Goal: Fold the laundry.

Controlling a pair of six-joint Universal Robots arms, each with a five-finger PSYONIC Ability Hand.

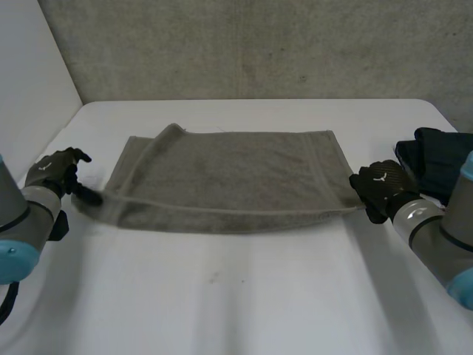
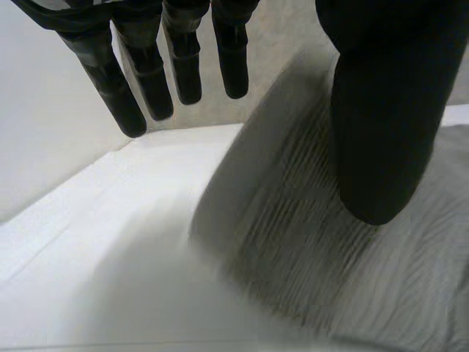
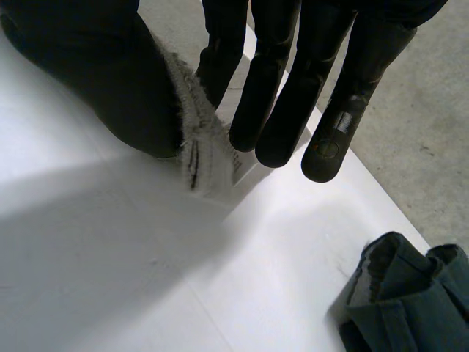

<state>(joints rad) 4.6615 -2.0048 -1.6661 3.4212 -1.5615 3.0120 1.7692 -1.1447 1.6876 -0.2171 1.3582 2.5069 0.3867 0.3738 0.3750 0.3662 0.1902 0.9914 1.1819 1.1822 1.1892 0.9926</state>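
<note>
A grey towel [image 1: 229, 181] lies folded lengthwise across the middle of the white table [image 1: 244, 296]. My left hand [image 1: 55, 171] is at the towel's left end. In its wrist view its fingers [image 2: 146, 73] are straight and spread, and the thumb [image 2: 381, 110] hovers over the towel [image 2: 330, 271] without gripping it. My right hand [image 1: 380, 188] is at the towel's right end. There the thumb and fingers [image 3: 278, 88] pinch the towel's edge [image 3: 201, 139] between them.
A dark blue garment [image 1: 436, 159] lies bunched at the table's right side, just behind my right arm, and beside my right hand as the dark garment [image 3: 399, 301]. A grey wall stands beyond the table's far edge.
</note>
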